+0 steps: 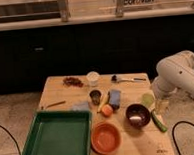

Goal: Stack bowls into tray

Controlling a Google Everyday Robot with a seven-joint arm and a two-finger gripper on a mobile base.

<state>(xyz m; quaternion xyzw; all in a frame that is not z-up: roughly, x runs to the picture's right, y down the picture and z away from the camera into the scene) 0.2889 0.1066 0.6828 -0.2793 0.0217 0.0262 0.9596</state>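
The wide orange bowl [105, 137] sits on the wooden table [61, 92] near its front edge, just right of the green tray [57, 137]. The maroon bowl [137, 115] with a dark inside stands upright behind and to the right of it. The tray lies at the table's front left with nothing in it. My white arm [179, 72] reaches in from the right, and my gripper [161, 106] hangs at the table's right edge, right of the maroon bowl and apart from it.
A white cup [92, 78], a small dark cup [95, 96], an orange fruit [107, 110], a blue packet [114, 98], a pale green thing [148, 98] and a long green thing [159, 122] share the table. A utensil [126, 79] lies at the back.
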